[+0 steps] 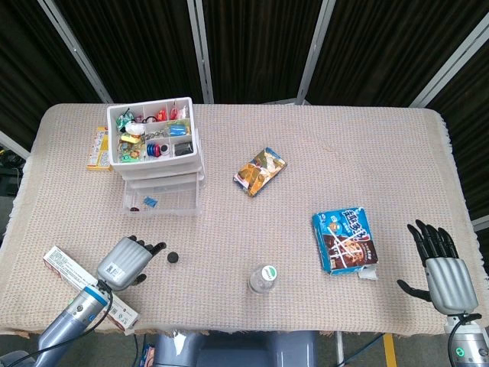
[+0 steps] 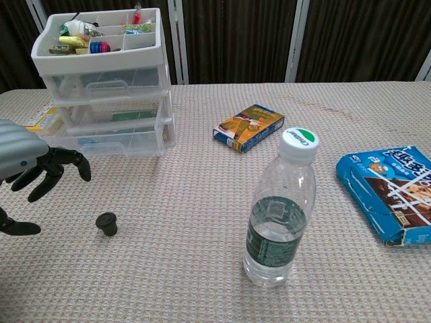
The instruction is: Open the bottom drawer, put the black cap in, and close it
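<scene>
— Beige woven cloth covers the whole table point(image 1: 321, 138), dark curtains behind. Why is the drawer unit point(image 1: 157, 153) at the far left corner?

— Within the left arm's reach, I'd judge; its bottom drawer point(image 1: 162, 202) sits pulled out toward the front edge, ready.

— And the hands?

— Left hand point(image 1: 131, 258) hovers empty, fingers spread toward the black cap point(image 1: 173, 258) just beside it. Right hand point(image 1: 439, 264) is idle, fingers apart, by the front right corner.

— So the cap?

— On the cloth, between drawer and front edge.
</scene>
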Action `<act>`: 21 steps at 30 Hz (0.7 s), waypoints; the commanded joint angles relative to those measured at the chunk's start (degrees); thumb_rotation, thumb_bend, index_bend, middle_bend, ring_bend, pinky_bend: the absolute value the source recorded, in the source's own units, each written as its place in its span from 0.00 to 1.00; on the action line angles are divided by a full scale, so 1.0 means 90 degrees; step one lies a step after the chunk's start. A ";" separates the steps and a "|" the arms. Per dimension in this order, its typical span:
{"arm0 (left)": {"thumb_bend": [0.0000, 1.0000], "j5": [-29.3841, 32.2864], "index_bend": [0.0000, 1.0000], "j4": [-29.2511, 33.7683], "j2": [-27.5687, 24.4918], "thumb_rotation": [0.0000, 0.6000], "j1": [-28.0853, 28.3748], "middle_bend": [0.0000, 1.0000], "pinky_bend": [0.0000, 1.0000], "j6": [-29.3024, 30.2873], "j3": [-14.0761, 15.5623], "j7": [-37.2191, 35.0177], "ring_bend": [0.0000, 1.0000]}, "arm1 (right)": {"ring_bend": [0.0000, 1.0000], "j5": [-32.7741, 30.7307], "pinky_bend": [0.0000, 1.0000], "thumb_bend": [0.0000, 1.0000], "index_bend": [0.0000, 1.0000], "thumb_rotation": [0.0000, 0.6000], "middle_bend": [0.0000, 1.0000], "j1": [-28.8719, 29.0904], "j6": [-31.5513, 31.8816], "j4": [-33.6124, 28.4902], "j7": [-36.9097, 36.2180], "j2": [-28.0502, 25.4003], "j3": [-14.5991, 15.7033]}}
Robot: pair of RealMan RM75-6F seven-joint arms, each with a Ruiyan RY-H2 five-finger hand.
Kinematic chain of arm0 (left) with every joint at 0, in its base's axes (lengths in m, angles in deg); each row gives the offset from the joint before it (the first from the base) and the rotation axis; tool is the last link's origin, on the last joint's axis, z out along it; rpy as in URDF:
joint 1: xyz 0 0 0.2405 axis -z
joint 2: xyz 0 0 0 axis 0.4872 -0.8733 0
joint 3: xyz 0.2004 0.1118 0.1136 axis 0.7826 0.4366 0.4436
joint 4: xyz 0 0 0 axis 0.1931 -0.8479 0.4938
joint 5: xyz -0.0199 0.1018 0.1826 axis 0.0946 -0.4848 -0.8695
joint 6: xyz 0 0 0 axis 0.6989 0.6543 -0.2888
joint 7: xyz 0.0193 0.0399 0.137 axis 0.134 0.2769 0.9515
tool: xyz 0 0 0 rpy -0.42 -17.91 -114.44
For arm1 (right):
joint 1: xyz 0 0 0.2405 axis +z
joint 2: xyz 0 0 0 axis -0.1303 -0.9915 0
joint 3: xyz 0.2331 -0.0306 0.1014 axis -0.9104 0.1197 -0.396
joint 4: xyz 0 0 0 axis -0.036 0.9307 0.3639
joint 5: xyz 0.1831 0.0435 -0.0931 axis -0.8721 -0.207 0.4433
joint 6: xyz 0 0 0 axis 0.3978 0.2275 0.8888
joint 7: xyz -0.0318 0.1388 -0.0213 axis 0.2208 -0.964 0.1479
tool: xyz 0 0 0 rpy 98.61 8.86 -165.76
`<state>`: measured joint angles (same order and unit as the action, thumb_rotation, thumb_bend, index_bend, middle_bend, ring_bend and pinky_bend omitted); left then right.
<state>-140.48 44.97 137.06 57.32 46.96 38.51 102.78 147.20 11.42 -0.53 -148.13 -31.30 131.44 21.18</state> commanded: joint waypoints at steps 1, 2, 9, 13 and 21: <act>0.21 0.0254 0.40 -0.0162 0.0230 1.00 0.0065 0.83 0.73 -0.0177 -0.0145 0.0101 0.80 | 0.00 0.0002 0.00 0.00 0.04 1.00 0.00 0.0001 -0.0001 -0.0001 -0.0003 -0.0001 0.0000; 0.22 0.0330 0.41 -0.0217 0.0306 1.00 0.0086 0.85 0.74 -0.0225 -0.0189 0.0104 0.81 | 0.00 0.0003 0.00 0.00 0.04 1.00 0.00 0.0001 0.0000 -0.0001 -0.0004 -0.0002 0.0000; 0.27 0.0924 0.48 -0.0591 0.0814 1.00 0.0227 0.91 0.77 -0.0544 -0.0427 0.0340 0.86 | 0.00 -0.0004 0.00 0.00 0.04 1.00 0.00 0.0003 -0.0009 0.0000 -0.0023 -0.0009 -0.0001; 0.36 0.1107 0.48 -0.0639 0.0957 1.00 0.0283 0.92 0.78 -0.0637 -0.0476 0.0476 0.86 | 0.00 -0.0002 0.00 0.00 0.04 1.00 0.00 0.0004 -0.0007 0.0004 -0.0033 -0.0010 -0.0003; 0.36 0.1326 0.42 -0.0659 0.1019 1.00 0.0371 0.92 0.78 -0.0660 -0.0547 0.0743 0.86 | 0.00 0.0006 0.00 0.00 0.04 1.00 0.00 0.0004 -0.0006 0.0009 -0.0051 -0.0013 -0.0001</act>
<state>-128.81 38.91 146.28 60.53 41.09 33.68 109.23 147.26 11.46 -0.58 -148.04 -31.76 131.33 21.17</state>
